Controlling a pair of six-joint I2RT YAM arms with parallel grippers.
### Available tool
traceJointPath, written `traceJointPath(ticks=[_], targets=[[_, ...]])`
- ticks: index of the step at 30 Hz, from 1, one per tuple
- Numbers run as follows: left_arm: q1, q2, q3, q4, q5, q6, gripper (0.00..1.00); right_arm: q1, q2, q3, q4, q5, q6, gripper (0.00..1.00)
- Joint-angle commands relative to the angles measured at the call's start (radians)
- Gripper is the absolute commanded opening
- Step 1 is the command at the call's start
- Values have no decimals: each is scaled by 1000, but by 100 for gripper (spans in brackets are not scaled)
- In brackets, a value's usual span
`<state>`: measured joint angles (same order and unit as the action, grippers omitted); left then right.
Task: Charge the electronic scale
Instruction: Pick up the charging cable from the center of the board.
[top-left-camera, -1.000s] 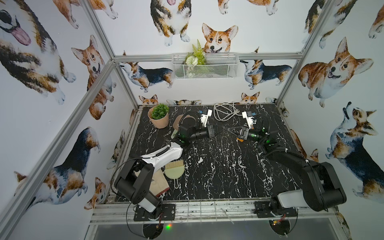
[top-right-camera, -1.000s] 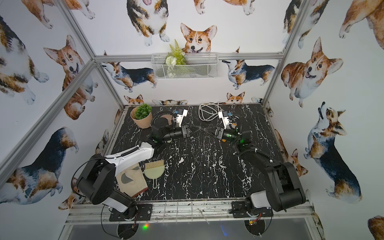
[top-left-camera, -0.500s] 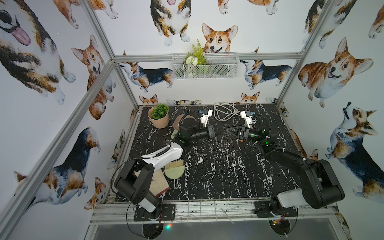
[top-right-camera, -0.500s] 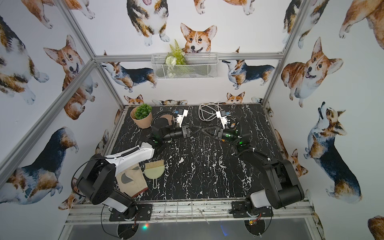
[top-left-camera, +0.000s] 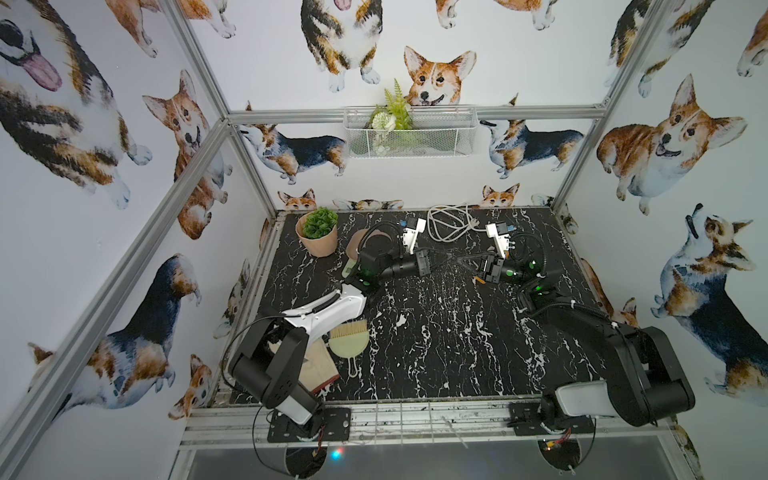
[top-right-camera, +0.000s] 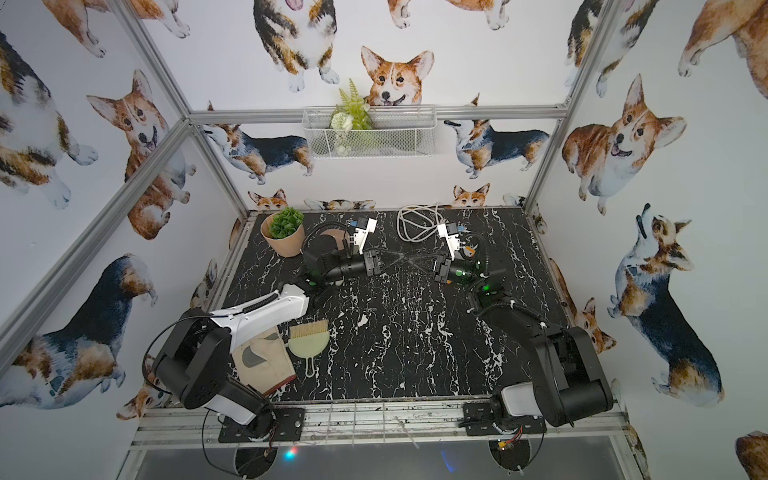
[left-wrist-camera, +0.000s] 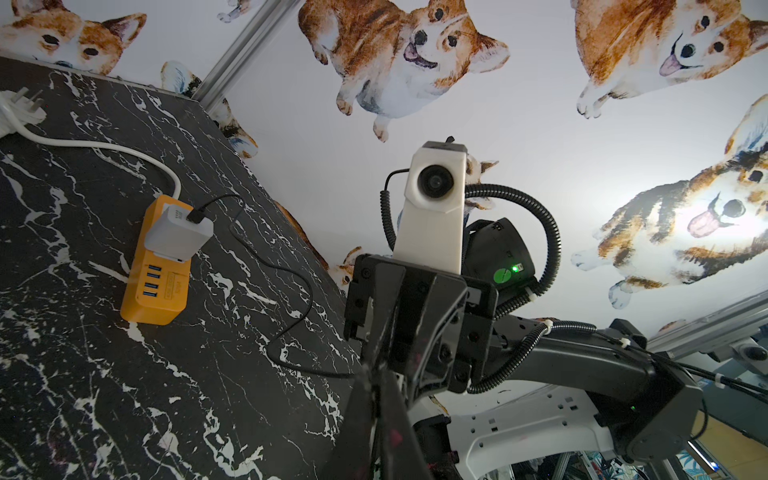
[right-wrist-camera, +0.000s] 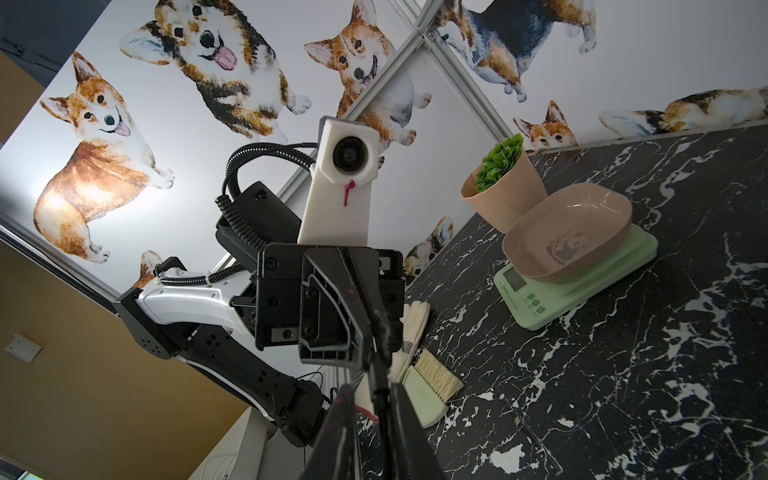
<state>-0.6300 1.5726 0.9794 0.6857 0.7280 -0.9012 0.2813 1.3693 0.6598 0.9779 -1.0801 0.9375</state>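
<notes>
Left gripper (left-wrist-camera: 371, 380) pinched shut on cable (left-wrist-camera: 266, 257) end. Right gripper (right-wrist-camera: 370, 399) tip to tip with it, narrow; whether it grips cable unclear. Scale (right-wrist-camera: 575, 270) behind left gripper, well apart. Likely light, rigid; tray (right-wrist-camera: 569, 224) may slide, so hold base (right-wrist-camera: 536, 307) sides.

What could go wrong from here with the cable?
The left hand pinches the black cable right where the right hand meets it; a mistimed release could drop it. The cable lies slack back to the white charger on the orange power strip; carrying it toward the electronic scale might tug the charger loose or drag the strip.
</notes>
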Motion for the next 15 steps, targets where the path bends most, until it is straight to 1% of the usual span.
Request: traceJointPath(ticks=[1,7,9,11,15], targets=[[0,-3,5,35,-1,-13,0,1,13,1,91,-19,38,20],[-4,3,7,37,-1,-15,0,16,50,16,137,-26,74,19],[-4,6,5,41,-1,-16,0,18,67,23,171,-34,97,16],[-3,5,5,41,-5,-17,0,17,74,21,210,-35,119,11],[-5,4,7,43,-1,-17,0,16,70,17,213,-31,117,9]])
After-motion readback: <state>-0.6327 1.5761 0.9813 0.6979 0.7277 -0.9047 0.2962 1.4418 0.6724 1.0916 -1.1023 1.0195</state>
